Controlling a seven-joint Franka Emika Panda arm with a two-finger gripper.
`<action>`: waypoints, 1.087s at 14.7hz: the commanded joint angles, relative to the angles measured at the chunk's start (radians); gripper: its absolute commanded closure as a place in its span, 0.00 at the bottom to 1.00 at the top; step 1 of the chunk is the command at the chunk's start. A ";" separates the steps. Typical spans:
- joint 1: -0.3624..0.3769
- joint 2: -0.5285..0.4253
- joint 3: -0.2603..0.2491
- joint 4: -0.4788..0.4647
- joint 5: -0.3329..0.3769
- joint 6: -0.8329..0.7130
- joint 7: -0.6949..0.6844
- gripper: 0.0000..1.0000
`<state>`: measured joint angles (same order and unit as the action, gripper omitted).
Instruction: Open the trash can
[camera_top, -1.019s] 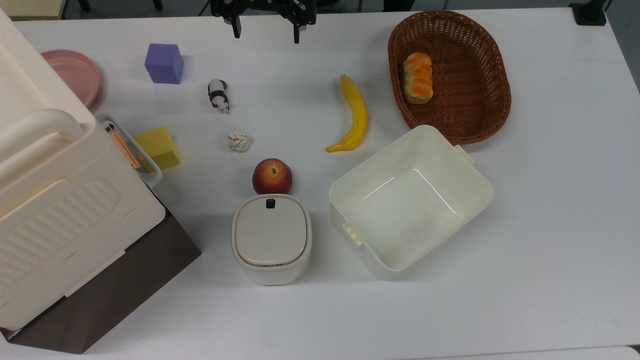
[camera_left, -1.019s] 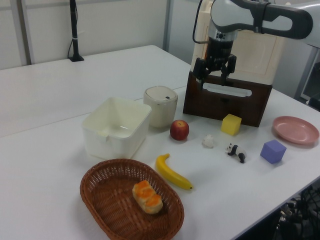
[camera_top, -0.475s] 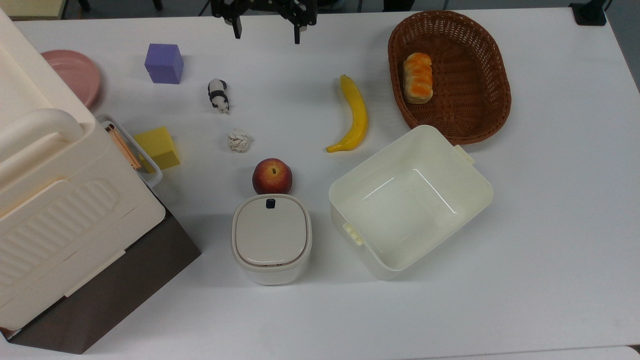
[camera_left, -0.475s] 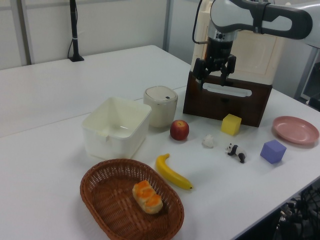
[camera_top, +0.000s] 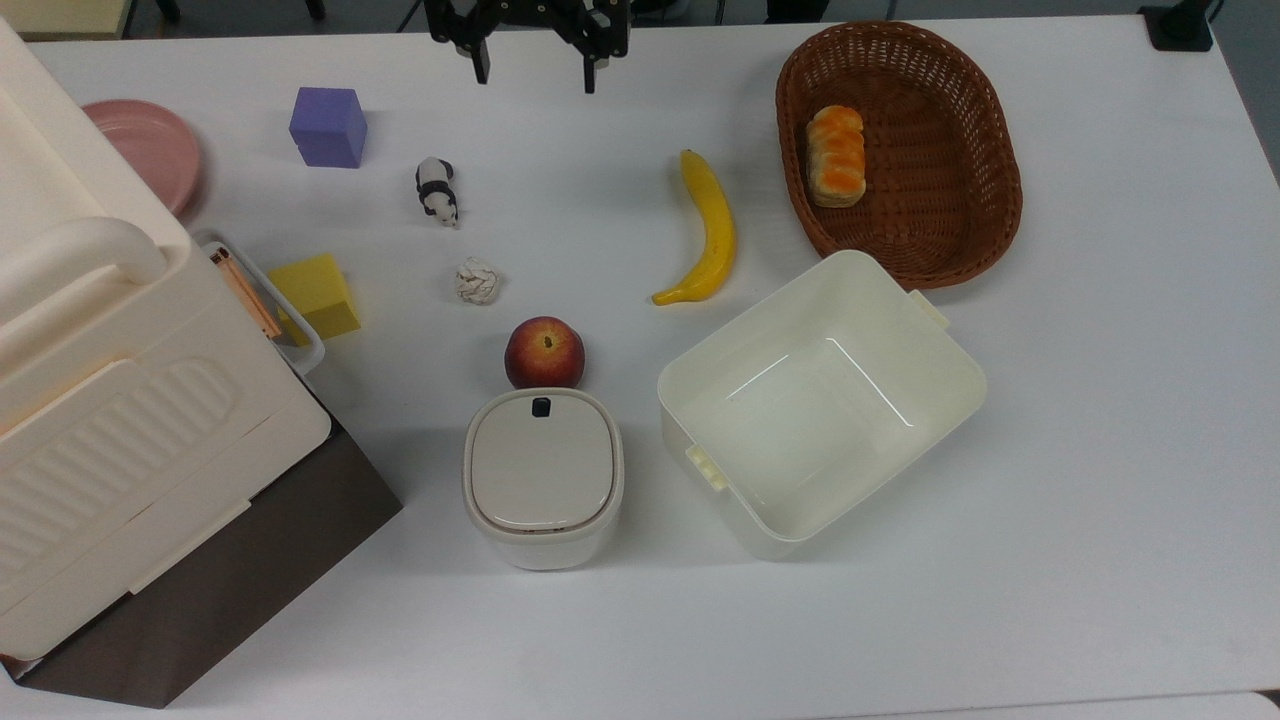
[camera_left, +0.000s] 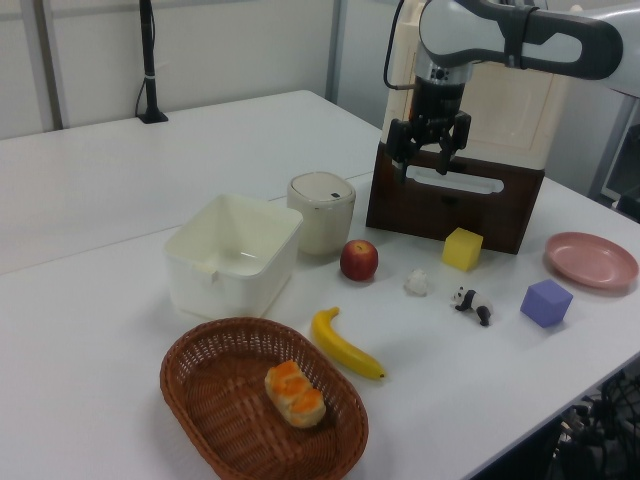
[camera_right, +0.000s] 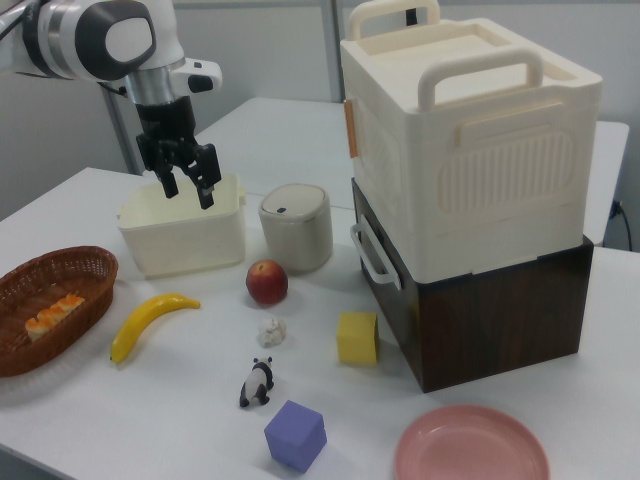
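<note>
The trash can (camera_top: 543, 475) is a small cream bin with a flat beige lid lying shut and a black button (camera_top: 541, 406) at its rim. It stands near the table's middle in the left view (camera_left: 321, 212) and the right view (camera_right: 296, 228). My gripper (camera_top: 535, 80) hangs open and empty at the top view's upper edge, well away from the can. It is raised high above the table in the left view (camera_left: 426, 166) and the right view (camera_right: 188, 193).
A red apple (camera_top: 544, 352) stands close to the can, on the button's side. A lidless cream tub (camera_top: 930, 330) sits on the top view's right of the can, and a big ribbed box (camera_top: 120, 420) on its left. Banana (camera_top: 708, 228), basket (camera_top: 960, 130), yellow block (camera_top: 313, 295), panda (camera_top: 437, 190) lie around.
In the top view the gripper has hardly moved, and its fingers stand a little closer together. Nothing on the table has moved.
</note>
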<state>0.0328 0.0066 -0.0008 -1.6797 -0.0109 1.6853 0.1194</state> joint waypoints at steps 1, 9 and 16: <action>0.015 0.001 -0.013 0.003 0.020 -0.012 -0.026 0.83; 0.016 0.007 -0.013 0.005 0.022 0.011 -0.024 1.00; 0.016 0.103 -0.015 0.049 0.020 0.268 0.003 1.00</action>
<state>0.0328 0.0422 -0.0009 -1.6784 -0.0094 1.8515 0.1203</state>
